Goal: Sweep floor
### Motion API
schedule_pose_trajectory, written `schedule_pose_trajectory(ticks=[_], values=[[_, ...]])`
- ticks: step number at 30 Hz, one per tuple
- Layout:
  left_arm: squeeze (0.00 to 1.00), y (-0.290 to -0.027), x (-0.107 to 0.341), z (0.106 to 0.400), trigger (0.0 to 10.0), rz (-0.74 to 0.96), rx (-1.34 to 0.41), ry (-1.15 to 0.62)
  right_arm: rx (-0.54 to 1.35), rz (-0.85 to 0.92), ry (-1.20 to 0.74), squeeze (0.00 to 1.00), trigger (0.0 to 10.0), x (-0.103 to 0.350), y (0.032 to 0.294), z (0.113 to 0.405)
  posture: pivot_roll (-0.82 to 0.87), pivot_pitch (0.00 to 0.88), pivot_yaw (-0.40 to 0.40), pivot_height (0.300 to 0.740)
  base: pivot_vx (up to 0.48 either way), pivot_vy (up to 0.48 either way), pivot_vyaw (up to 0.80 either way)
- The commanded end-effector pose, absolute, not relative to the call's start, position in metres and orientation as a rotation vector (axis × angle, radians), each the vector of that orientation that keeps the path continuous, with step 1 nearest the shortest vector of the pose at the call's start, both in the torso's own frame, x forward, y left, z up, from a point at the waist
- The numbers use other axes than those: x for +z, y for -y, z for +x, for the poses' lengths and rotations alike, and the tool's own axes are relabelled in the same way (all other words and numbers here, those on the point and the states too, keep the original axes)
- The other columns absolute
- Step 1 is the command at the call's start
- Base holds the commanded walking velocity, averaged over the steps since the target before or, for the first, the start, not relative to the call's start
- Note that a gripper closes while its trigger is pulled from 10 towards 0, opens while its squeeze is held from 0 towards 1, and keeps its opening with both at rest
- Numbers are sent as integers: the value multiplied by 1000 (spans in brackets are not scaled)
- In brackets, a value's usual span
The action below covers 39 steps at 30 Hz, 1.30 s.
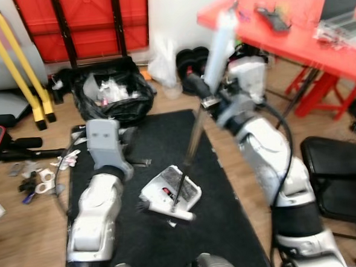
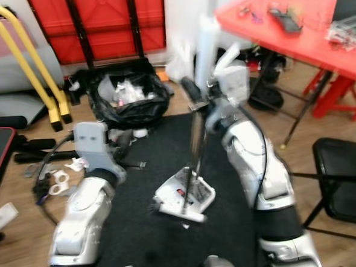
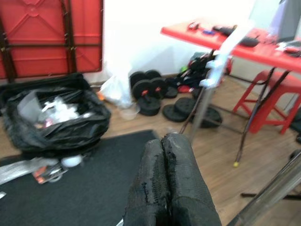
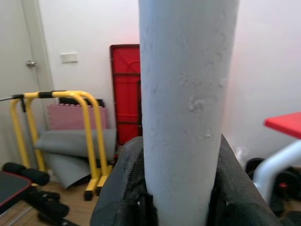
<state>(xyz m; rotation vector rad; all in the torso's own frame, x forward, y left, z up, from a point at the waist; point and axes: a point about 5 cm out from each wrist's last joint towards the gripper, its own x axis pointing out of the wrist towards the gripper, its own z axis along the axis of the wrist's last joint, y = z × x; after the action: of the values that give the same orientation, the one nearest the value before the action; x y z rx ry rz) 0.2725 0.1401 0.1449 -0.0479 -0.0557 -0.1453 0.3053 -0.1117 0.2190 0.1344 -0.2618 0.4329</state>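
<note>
Right gripper is clamped on the broom handle: a thick, pale, slightly pitted cylinder in the right wrist view, black fingers pressed against both sides. Head views show the rest: below the pale grip a thin metal shaft runs down to a narrow white broom head on the black mat, by a separate white tray with small debris inside it. Left gripper hangs over the mat, its rough, matte black fingers pressed together, holding nothing. Left wrist view adds round black weight plates by the wall and a red surface on thin metal legs. Open black rubbish bag sits at the mat's far edge, crumpled and full of pale scraps.
</note>
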Motion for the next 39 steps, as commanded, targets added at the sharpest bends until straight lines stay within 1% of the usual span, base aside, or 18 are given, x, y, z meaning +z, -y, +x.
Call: schedule_pose_trajectory(ticks=[1,3,6,8,15,17,25,32,39], values=[[0,-145,142,271,10000,-49,-128,43,448,134,303,0,10000,226,108,303,-65,58,-157,740,0,0,0],[0,-147,143,271,10000,-38,-126,45,461,91,268,0,10000,219,106,302,-65,57,-158,740,154,0,400],[0,-148,145,272,10000,-35,-124,51,463,93,249,0,10000,215,105,301,-64,55,-160,740,330,0,800],[0,-148,145,273,10000,-36,-123,53,454,127,239,0,10000,214,105,302,-65,54,-160,740,337,0,419],[0,-147,145,274,10000,-40,-129,55,413,87,234,0,10000,214,111,304,-68,51,-160,740,339,0,0],[0,-144,144,274,10000,-44,-135,54,418,97,245,0,10000,215,112,304,-79,41,-165,740,339,0,800],[0,-139,143,275,10000,-54,-142,54,436,81,246,0,10000,216,112,303,-86,40,-175,740,340,0,0],[0,-138,142,275,10000,-59,-140,53,455,103,261,0,10000,220,110,302,-87,42,-174,740,338,0,0],[0,-140,141,275,10000,-55,-135,50,521,166,314,0,10000,229,101,297,-94,51,-168,740,316,0,0]])
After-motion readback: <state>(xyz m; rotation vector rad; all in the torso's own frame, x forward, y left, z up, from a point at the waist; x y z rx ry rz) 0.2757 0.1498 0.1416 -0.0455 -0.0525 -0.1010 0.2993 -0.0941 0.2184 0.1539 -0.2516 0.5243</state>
